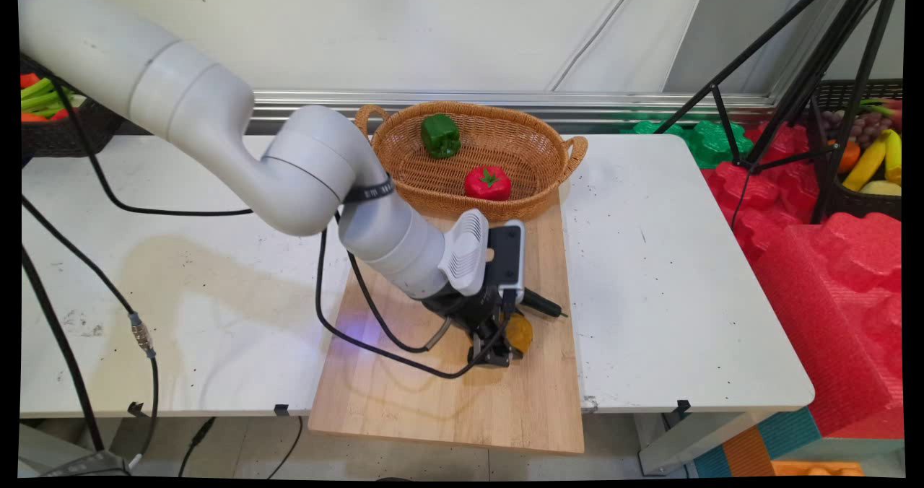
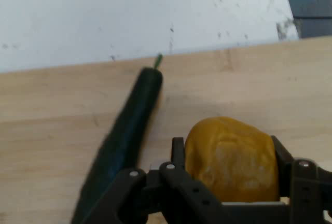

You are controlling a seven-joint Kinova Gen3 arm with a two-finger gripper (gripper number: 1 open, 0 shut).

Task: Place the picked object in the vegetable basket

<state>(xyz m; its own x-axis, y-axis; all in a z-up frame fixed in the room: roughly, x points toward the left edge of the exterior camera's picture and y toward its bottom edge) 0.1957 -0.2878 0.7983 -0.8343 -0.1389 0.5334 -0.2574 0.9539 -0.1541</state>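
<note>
My gripper [image 1: 499, 343] is low over the wooden cutting board [image 1: 433, 394], on its right half. Its fingers [image 2: 179, 154] press on both sides of a lumpy yellow vegetable [image 2: 231, 159], which shows in the main view as a yellow-orange lump [image 1: 520, 333] beside the hand. Just left of it in the hand view lies a dark green cucumber [image 2: 129, 130] with a small green stem tip; in the main view only the cucumber's end [image 1: 545, 305] sticks out from under the hand. I cannot tell whether the yellow vegetable rests on the board or is slightly lifted.
A wicker basket [image 1: 548, 185] at the board's far end holds a green pepper [image 1: 440, 136] and a red tomato [image 1: 488, 183]. A dark basket of vegetables [image 1: 50, 123] sits far left. Right of the table are a black tripod [image 1: 794, 76], red foam [image 1: 830, 257] and a fruit crate [image 1: 866, 163].
</note>
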